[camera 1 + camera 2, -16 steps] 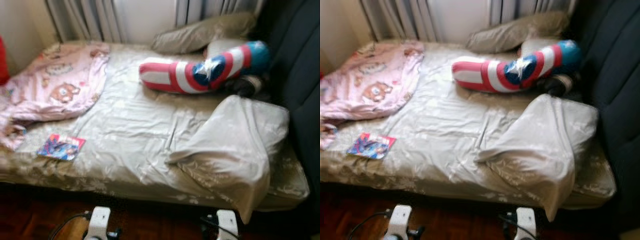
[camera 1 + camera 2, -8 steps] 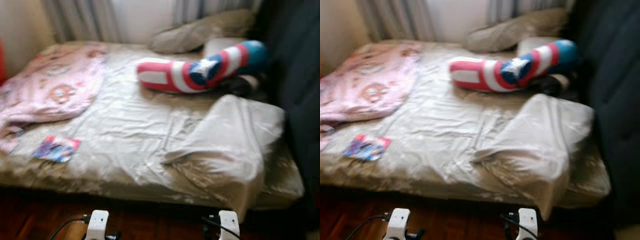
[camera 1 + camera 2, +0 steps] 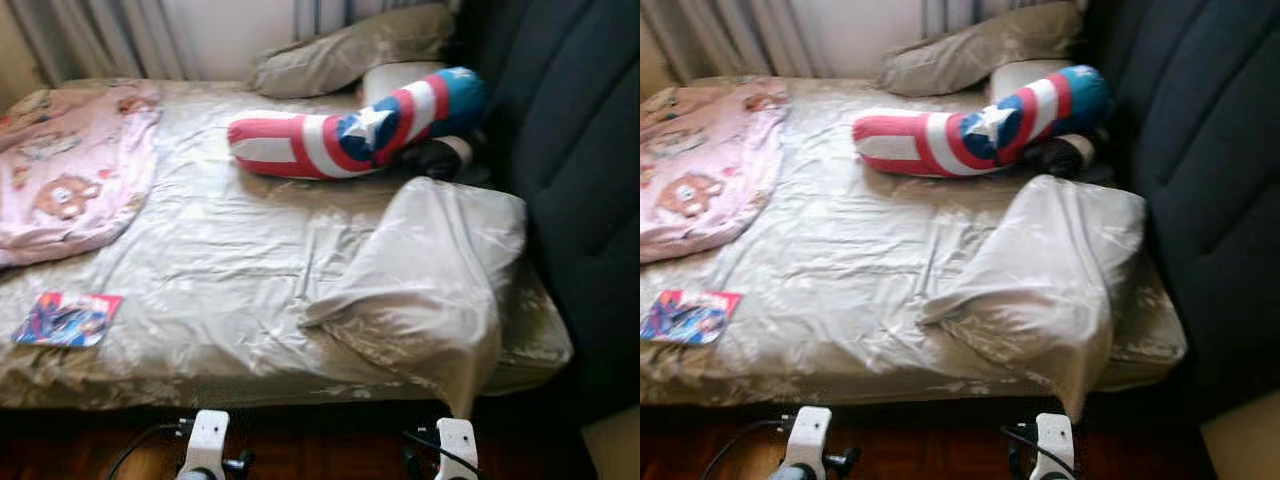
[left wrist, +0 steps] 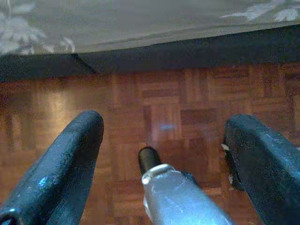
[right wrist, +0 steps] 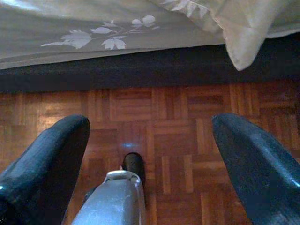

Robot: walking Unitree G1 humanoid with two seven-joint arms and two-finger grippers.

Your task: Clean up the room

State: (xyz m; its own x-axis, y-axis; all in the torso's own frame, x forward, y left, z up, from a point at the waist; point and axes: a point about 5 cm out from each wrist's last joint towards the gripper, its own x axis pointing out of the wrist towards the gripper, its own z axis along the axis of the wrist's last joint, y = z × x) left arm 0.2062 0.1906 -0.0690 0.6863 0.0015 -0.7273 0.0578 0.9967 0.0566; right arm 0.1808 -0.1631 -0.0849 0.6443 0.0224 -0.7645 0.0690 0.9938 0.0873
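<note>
Nearest the robot, both arms hung low at 6 o'clock over the parquet floor [image 5: 178, 140], just short of the bed. The left hand [image 4: 164, 154] had its two black fingers spread wide apart with bare wood between them, gripping nothing; the right hand [image 5: 150, 154] was spread the same way, also empty, with a hanging corner of pale cloth beyond it.

The bed [image 3: 250, 270] stretched across the view, covered by a wrinkled champagne sheet with a faint leaf print along its near edge. At about 9 o'clock, near the front edge of the mattress, a colourful booklet [image 3: 68, 318] lay flat on the sheet. At about 3 o'clock a folded-over, rumpled piece of bedding [image 3: 430, 280] sat heaped, one corner drooping over the bed's front edge.

Farther back, at about 10 o'clock, a pink blanket [image 3: 65, 175] with cartoon prints lay spread over the sheet. Toward 1 o'clock a long red, white and blue striped bolster [image 3: 350, 130] with a white star lay slanted across the bed. Behind it, at 12 to 1 o'clock, a beige pillow [image 3: 350, 52] rested by the curtains [image 3: 100, 35]. A dark padded headboard [image 3: 570, 150] rose along 3 o'clock.
</note>
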